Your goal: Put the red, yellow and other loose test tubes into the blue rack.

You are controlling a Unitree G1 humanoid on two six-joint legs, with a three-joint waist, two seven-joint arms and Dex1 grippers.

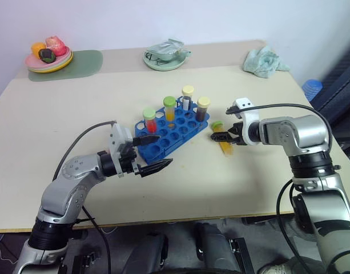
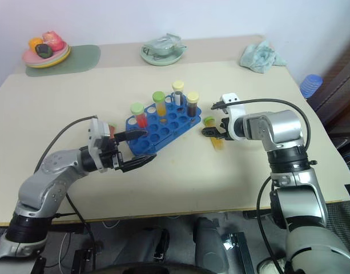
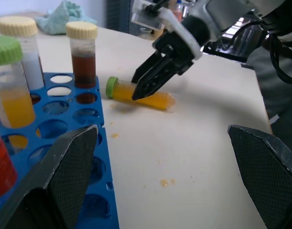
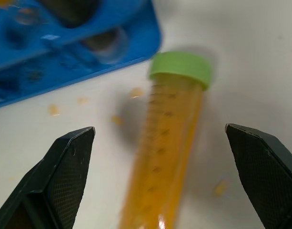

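In the right wrist view the lying yellow-orange tube (image 4: 167,152) runs off the frame's edge, its lower end unseen. The blue rack (image 4: 65,43) there is blurred and cut off.

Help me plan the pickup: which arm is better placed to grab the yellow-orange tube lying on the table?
Right. Its open claw hangs directly over the lying yellow-orange tube, fingers either side. The left claw, also open, sits at the blue rack's near corner, farther away.
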